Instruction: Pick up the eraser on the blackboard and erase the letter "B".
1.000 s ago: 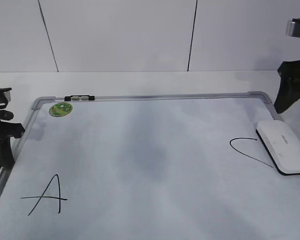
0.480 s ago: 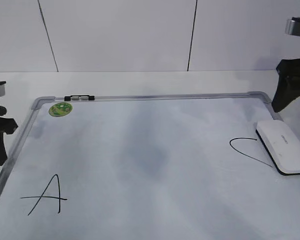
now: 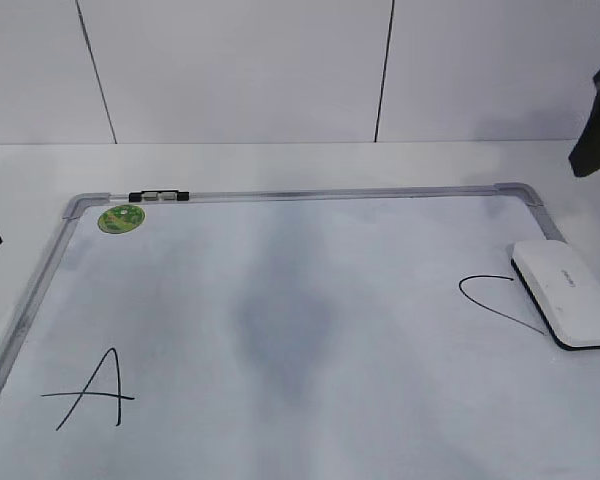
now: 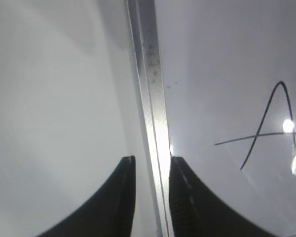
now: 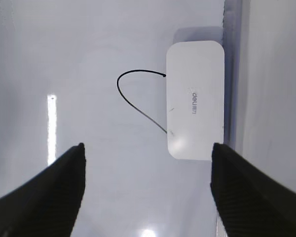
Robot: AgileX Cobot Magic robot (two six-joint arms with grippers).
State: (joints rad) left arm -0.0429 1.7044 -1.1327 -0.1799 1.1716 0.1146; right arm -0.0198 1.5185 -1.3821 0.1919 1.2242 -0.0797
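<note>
Nearest you in the exterior view is the slanted black marker letter "A" [image 3: 92,388], at the front left of the large white dry-erase blackboard with the silver-grey metal frame [image 3: 310,194]. Move back and to the right and you reach the oblong white plastic eraser with rounded corners and a thin black underside [image 3: 565,293]. It lies flat on the board just inside the right frame rail, covering one end of a curved black marker stroke [image 3: 485,293] that shows to its left. The middle of the board carries only a faint grey smudge, and no letter "B" can be made out anywhere, so you may judge the erasing done or nearly so, though the pictures alone cannot confirm it. The eraser looks clean on top, with small grey lettering. At the far left corner sits a small round green sticker [image 3: 121,218].

Your right gripper [image 5: 148,153] hangs above the board with its black fingers spread wide and nothing between them, the eraser ahead of it. Your left gripper [image 4: 150,165] has its fingers drawn fairly close together, raised clear of the left frame rail.
</note>
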